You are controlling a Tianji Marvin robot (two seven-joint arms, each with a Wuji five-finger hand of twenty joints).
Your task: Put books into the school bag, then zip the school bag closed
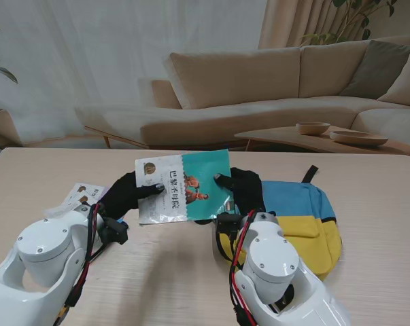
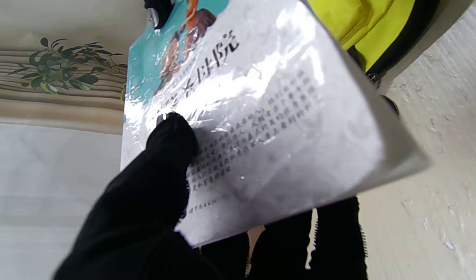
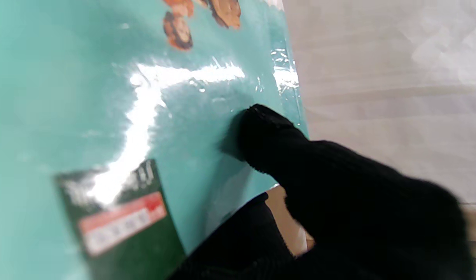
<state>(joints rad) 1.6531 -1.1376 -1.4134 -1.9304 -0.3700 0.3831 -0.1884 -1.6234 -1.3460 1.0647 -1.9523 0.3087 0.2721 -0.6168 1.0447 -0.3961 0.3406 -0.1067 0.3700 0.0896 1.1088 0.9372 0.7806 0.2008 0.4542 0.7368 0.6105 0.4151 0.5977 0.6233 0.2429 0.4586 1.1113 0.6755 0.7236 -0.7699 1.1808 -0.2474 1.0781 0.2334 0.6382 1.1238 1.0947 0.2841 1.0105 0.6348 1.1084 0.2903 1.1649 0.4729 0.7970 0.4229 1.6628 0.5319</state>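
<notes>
Both black-gloved hands held one thin, plastic-wrapped book with a white-and-teal cover [image 1: 184, 188] raised off the pale wooden table [image 1: 368, 176], its cover tilted toward the stand camera. The left hand [image 1: 126, 193] gripped the white edge at the book's 9 o'clock side, thumb pressed on the cover and fingers [image 2: 331, 241] curled behind it. The right hand [image 1: 244, 189] gripped the teal edge at 3 o'clock, its thumb tip [image 3: 261, 128] flat on the glossy cover and the other fingers underneath. The blue-and-yellow fabric school bag [image 1: 306, 217] lay flat on the table at about 4 o'clock from the book, just beside the right hand and partly hidden by the right forearm. A second thin book with a white cover [image 1: 75, 197] lay on the table at 8 o'clock, near the left wrist.
</notes>
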